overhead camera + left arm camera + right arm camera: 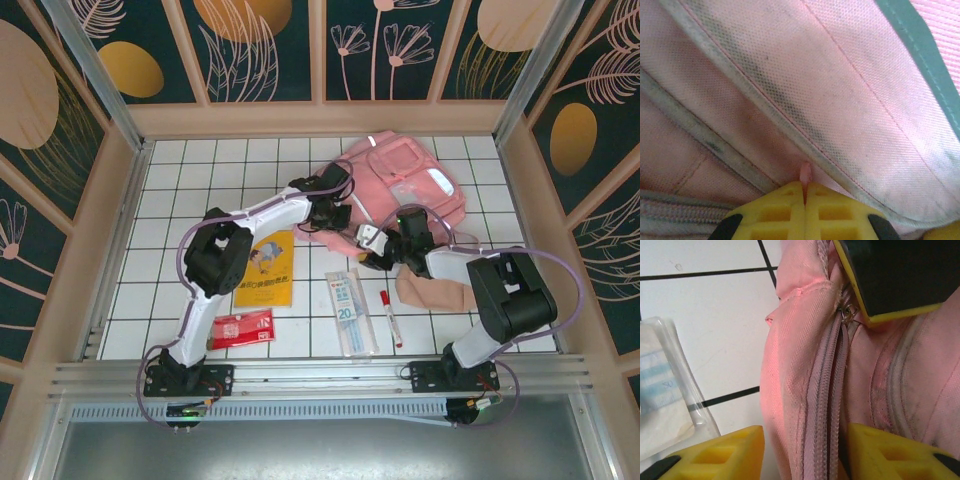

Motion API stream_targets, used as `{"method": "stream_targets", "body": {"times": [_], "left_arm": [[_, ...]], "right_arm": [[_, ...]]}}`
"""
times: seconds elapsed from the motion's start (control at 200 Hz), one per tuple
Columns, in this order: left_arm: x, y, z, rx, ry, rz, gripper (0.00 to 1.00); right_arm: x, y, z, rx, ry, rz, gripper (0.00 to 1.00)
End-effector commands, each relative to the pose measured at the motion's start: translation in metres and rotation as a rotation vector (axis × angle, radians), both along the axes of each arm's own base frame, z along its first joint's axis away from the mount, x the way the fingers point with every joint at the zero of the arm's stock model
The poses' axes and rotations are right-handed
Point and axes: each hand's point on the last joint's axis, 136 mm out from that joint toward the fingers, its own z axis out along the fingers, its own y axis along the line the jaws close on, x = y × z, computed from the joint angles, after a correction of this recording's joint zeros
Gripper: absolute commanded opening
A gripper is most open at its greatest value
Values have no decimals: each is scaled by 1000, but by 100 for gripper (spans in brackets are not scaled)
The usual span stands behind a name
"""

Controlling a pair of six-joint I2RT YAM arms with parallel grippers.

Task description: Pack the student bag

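Observation:
The student bag (412,178), pink with a clear front panel, lies at the back right of the tiled table. My left gripper (338,212) is at its left edge. In the left wrist view this gripper (805,186) is shut on a small pink zip pull tab (805,172), with the bag's fabric (840,75) right behind it. My right gripper (378,243) is at the bag's near edge. It stands open (806,442), its yellow fingers on either side of the open zip. The zip slider (846,313) sits beside the left gripper's finger (895,275).
A beige-pink pouch (435,290) lies under the right arm. Nearer the front lie a yellow booklet (265,265), a red packet (240,328), a clear ruler pack (352,310) and a red marker (390,318). Walls close in the table on three sides.

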Motion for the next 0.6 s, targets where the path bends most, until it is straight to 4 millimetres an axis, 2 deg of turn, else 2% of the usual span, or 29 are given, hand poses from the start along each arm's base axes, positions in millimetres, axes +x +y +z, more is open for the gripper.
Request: {"method": "stream_targets", "body": {"times": [0.0,0.07,0.19,0.315,0.48,0.596], "left_arm": [[-9,-8,13,-62,1,-89,0],[-4,-4,28,-89,-33,-76,0],[3,4,49,-177,-71,-52,0],[5,14,69,-257,-121,-54,0],[1,23,101,-354,-241,-99,0],[9,46,113,-360,-340,-57,0]], "right_arm": [[5,-3,-7,-51,-13,-12,37],[5,-4,-8,-57,-15,-13,26],[4,-3,-5,-43,-16,-7,13],[4,-3,-7,-46,-9,-7,5],[8,-8,-4,-37,-16,-35,2],[13,-17,1,-31,-29,-64,1]]}}
